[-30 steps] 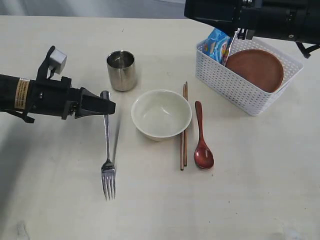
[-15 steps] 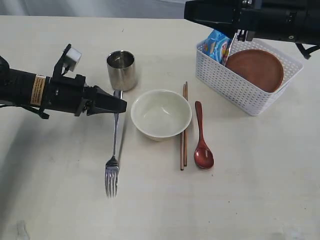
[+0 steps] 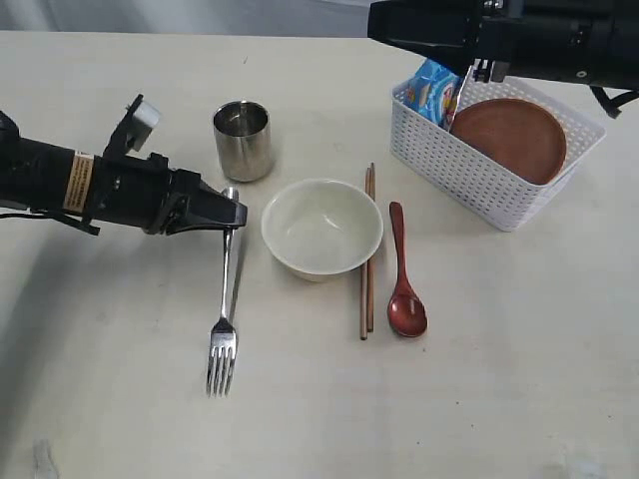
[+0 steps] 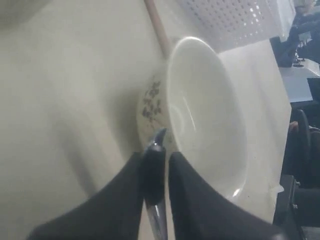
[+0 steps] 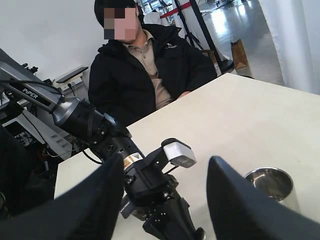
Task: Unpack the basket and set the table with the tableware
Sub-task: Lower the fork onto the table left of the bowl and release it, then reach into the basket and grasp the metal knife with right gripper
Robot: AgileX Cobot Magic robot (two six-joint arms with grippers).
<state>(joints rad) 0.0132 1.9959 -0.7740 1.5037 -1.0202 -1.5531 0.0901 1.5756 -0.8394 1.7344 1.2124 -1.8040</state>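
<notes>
Over the pale table (image 3: 479,399), just left of the cream bowl (image 3: 321,228) in the exterior view, the steel fork (image 3: 224,304) slants with its tines toward the near edge and its handle end raised near the steel cup (image 3: 243,140). That handle end sits between the fingers of my left claw (image 3: 238,213). The gap there is narrow, and I cannot tell whether I pinch the handle or only flank it. On the bowl's other side lie the wooden chopsticks (image 3: 367,254), close by its rim, with the reddish-brown spoon (image 3: 402,274) just beside them. Farther right, the white basket (image 3: 469,175) holds the brown plate (image 3: 509,138), leaning, and a blue snack bag (image 3: 436,88). My right claw (image 5: 166,170) hangs over the basket's far side, fingers spread wide with nothing between them.
</notes>
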